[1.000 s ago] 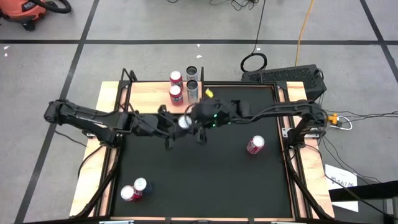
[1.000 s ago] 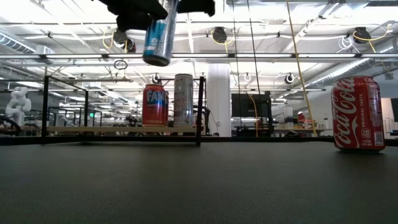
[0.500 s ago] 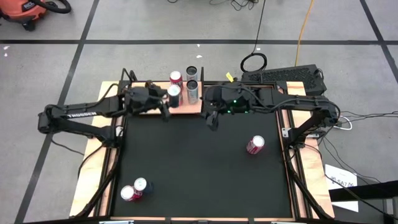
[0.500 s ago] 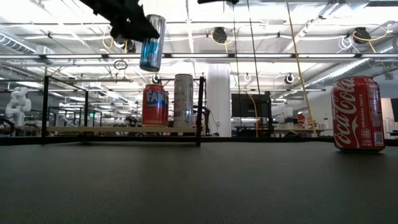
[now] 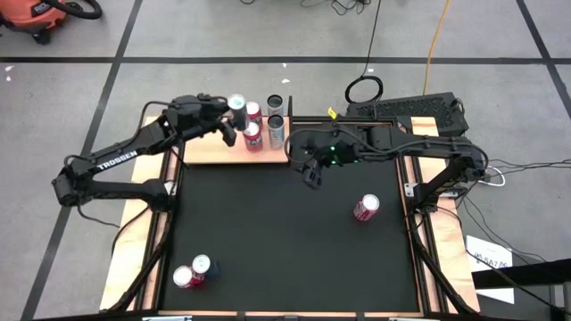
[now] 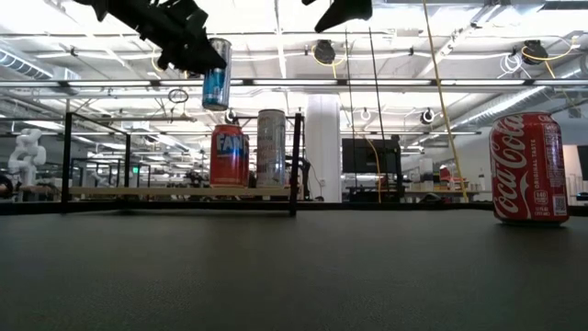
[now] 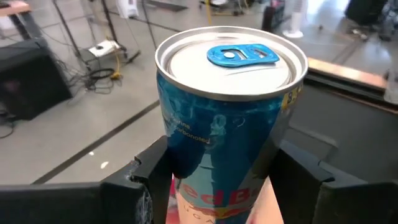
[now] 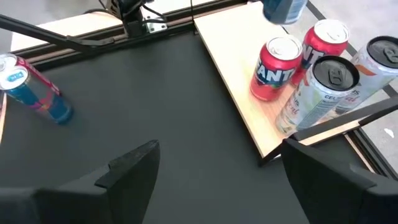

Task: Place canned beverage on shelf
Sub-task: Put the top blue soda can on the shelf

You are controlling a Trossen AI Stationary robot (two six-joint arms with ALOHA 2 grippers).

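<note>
My left gripper [image 5: 230,114] is shut on a blue slim can [image 5: 236,107], high above the far part of the light-brown wooden shelf [image 5: 210,147]. In the low view the can [image 6: 217,75] hangs above the cans on the shelf. A red Fanta can [image 5: 252,135], another red can [image 5: 253,111] and two silver cans [image 5: 276,131] stand upright on the shelf's right end. My right gripper [image 5: 312,174] is open and empty over the black mat, just right of the shelf. My left gripper pinches the blue can's side wall [image 7: 171,155] between its two fingers, one on each side, below the can's top rim. The fingers [image 6: 184,51] come slanting down from the table's left. The can is lifted clear, nearly upright, top up.
A red Coca-Cola can [image 5: 366,207] stands on the black mat [image 5: 294,241] at the right. Two cans [image 5: 192,270] stand together at the near left. The shelf's thin black rail [image 6: 296,161] rises at its right end. Wooden table-edge strips [image 5: 138,223] flank the mat.
My left gripper has carried the blue can from over the middle of the mat toward the far-left, to above the shelf beside the red cans; the can has turned more upright. My right gripper has drawn away from the can, toward the right.
</note>
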